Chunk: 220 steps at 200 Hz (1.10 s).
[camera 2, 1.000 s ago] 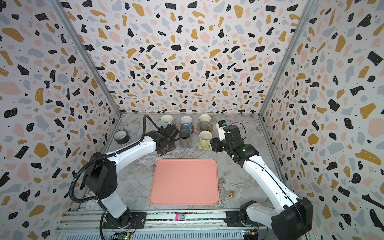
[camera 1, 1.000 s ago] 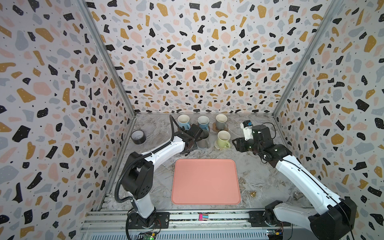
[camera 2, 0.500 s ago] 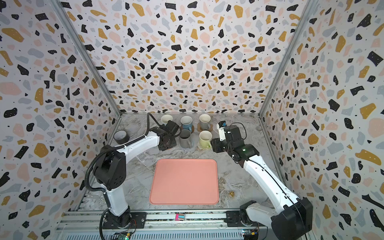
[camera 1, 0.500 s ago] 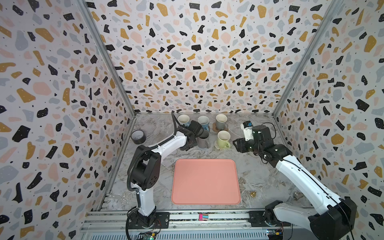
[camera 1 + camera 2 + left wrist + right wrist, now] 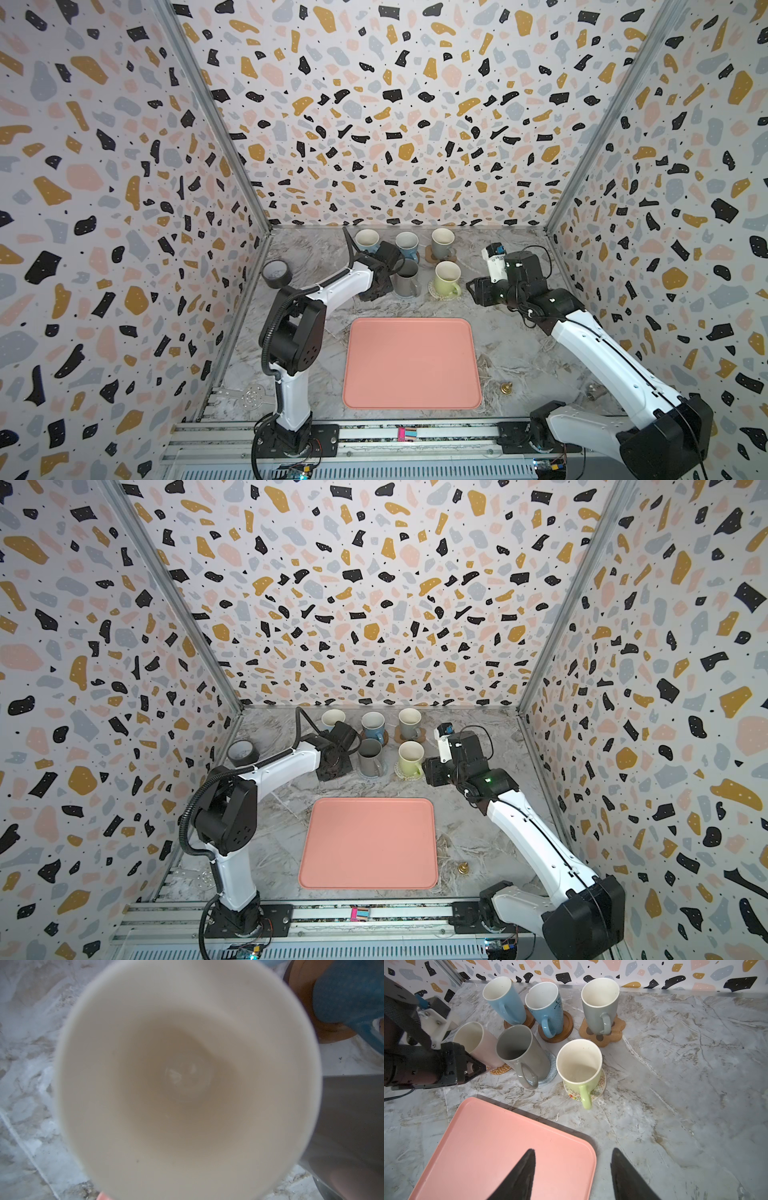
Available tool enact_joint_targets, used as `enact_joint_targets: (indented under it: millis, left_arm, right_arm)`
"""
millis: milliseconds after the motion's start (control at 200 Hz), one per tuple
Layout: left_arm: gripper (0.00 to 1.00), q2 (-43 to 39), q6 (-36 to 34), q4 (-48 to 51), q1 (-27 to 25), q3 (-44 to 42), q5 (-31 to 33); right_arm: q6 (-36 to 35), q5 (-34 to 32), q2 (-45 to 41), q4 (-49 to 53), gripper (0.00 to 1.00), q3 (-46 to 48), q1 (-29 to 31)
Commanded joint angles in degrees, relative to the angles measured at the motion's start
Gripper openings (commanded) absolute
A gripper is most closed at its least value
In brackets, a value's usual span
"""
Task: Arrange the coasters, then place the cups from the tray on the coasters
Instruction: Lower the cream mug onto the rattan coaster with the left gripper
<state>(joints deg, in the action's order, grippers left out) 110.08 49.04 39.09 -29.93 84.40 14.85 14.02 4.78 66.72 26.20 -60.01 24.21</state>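
Currently we log six mugs standing in two rows at the back of the worktop (image 5: 675, 1064). Back row: light blue mug (image 5: 504, 1001) on a brown wooden disc (image 5: 530, 1021), deeper blue mug (image 5: 545, 1007) on a second wooden disc (image 5: 565, 1028), grey-beige mug (image 5: 600, 1005) on the paw-shaped coaster (image 5: 604, 1042). Front row: pale pink mug (image 5: 475, 1043) with the rattan coaster (image 5: 499, 1069) showing at its base, dark grey mug (image 5: 523, 1055) on the pale blue coaster (image 5: 551, 1073), light green mug (image 5: 579, 1068) on the cream coaster (image 5: 599, 1086).

We note the left end effector (image 5: 478, 1069) closed right down on the pale pink mug — the pinch itself is hidden, and the mug's cream inside fills the left wrist view. The right end effector (image 5: 573, 1153) hangs about half open, nothing between its fingers, over a corner of the salmon tray (image 5: 411, 361). That tray lies flat nearer the arm bases, apart from the mugs.
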Motion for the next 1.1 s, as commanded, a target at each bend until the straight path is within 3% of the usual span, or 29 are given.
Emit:
enact_joint_targets:
  millis: [0,1096]
  left_arm:
    - [0.15,-0.96,-0.55,-2.84,0.66,2.11,0.64]
    - [0.17,-0.44,0.40,-4.07,1.71,-2.35,-0.61]
  right_arm:
    - [-0.22,0.23,-1.40,0.95,0.60,0.07,-0.30]
    - [-0.23,0.73,-0.61,0.70,0.60,0.59,-0.48]
